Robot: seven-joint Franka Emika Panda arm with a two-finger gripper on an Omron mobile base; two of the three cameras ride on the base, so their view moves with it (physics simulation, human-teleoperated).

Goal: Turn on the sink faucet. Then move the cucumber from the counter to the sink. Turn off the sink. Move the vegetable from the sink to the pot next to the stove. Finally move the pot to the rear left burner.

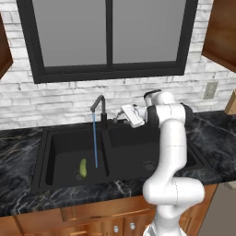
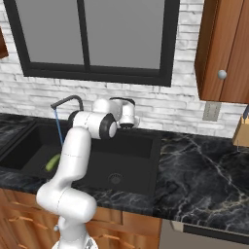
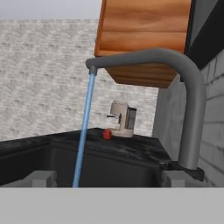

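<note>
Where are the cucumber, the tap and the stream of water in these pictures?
cucumber (image 1: 83,168): left base view, middle of its green body, lying in the left basin.
faucet (image 3: 191,113): hand view, on the upright part of its neck.
water stream (image 1: 95,140): left base view, midway down the blue jet.

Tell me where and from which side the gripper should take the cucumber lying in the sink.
Probably across its narrow middle, coming straight down from above. The cucumber lies flat on the floor of the sink's left basin, beside the water stream; the basin walls block a sideways approach, so the open gripper should straddle its short width.
</note>
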